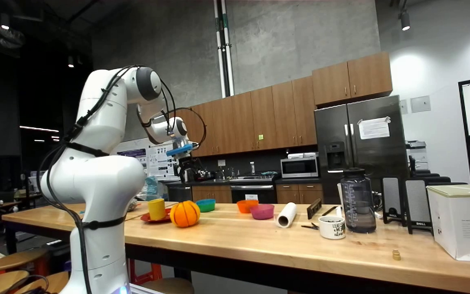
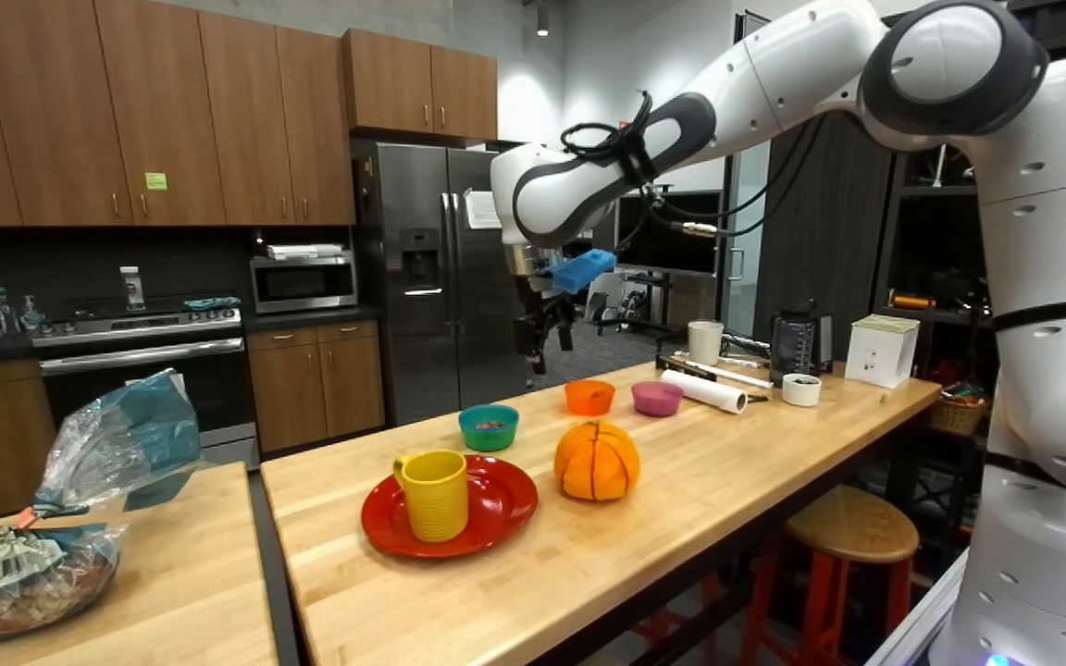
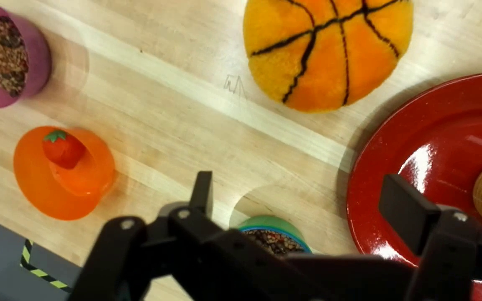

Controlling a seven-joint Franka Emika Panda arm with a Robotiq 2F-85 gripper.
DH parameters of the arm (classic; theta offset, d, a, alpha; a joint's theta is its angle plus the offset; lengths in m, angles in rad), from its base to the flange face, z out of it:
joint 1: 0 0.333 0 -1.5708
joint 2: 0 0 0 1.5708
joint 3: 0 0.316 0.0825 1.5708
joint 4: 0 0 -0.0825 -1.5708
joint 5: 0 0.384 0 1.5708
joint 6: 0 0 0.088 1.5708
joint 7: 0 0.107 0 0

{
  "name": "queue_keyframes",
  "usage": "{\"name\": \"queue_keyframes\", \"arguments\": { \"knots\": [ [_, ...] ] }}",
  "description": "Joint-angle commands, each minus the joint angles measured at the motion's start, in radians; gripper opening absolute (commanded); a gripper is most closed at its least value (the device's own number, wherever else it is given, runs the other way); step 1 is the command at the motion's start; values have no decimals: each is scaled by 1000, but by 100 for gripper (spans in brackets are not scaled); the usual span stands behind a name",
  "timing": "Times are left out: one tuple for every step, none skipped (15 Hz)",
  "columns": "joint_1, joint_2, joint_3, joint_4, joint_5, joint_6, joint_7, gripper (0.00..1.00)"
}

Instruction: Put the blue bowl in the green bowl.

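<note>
The green bowl (image 3: 265, 220) stands on the wooden table beside the red plate, partly hidden by the gripper in the wrist view. It shows in both exterior views (image 1: 205, 206) (image 2: 489, 441). The blue bowl (image 3: 280, 229) shows in the wrist view only as a blue rim just inside the green bowl's rim, with mixed dark and brown bits inside. My gripper (image 3: 301, 194) is wide open and empty. It hangs well above the table in both exterior views (image 1: 185, 169) (image 2: 549, 350), over the far side near the green bowl.
A red plate (image 2: 505, 486) holds a yellow mug (image 2: 438, 509). An orange toy basketball (image 2: 596, 461), an orange bowl (image 3: 36, 179) holding a red toy with a green top (image 3: 63, 151), and a pink bowl (image 2: 657, 398) stand nearby. A white roll (image 2: 705, 391) lies beyond.
</note>
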Motion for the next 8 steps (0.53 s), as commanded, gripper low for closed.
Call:
{"name": "queue_keyframes", "arguments": {
  "knots": [
    [-29,-140,8,-128,48,-17,52,100],
    [-35,-165,9,-149,62,-20,57,100],
    [-41,-192,9,-173,74,-20,60,100],
    [-48,-221,8,-196,88,-25,62,100],
    [-54,-247,8,-217,95,-27,63,100],
    [-61,-277,7,-241,110,-29,61,100],
    [-68,-304,7,-265,123,-29,63,100],
    [-75,-333,6,-290,137,-26,62,100]
  ]
}}
